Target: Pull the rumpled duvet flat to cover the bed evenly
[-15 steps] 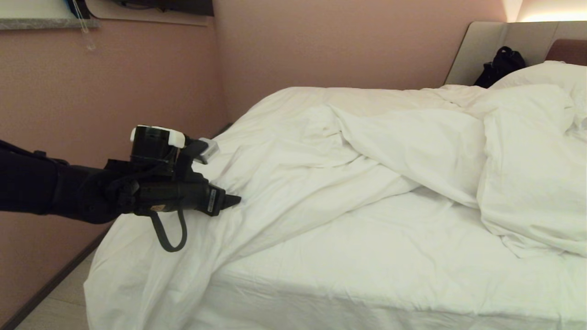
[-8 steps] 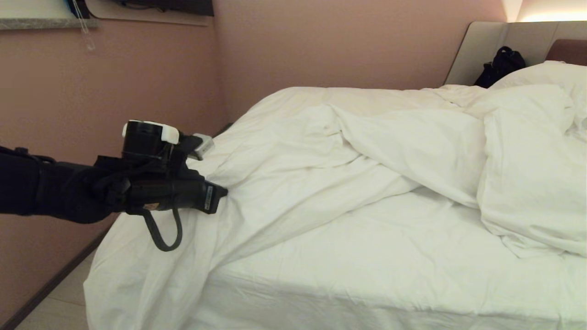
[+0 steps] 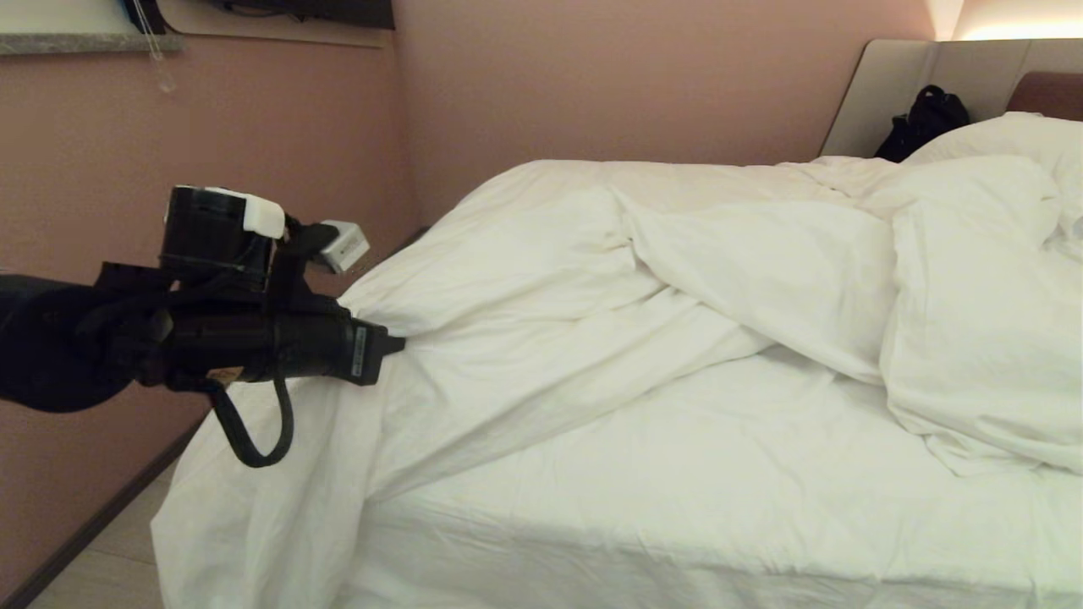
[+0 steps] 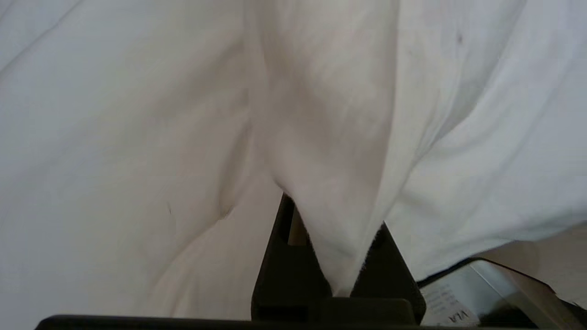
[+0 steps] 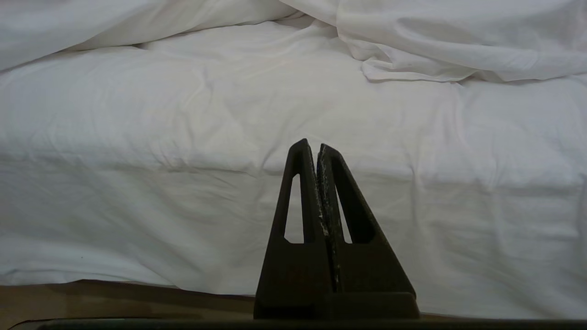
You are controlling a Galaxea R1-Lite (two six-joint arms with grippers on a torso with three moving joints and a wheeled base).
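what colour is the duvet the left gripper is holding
Plain white duvet, clearest in the head view.

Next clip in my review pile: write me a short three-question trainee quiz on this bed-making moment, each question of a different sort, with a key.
1. True or false: the left claw is shut on a fold of the duvet.
2. The right claw is: A) holding a pillow, B) shut and empty, facing the side of the bed, C) wide open over the floor.
3. Fill in: beyond the pillow, against the headboard, lies a black ____.

Key: 1 true; 2 B; 3 bag.
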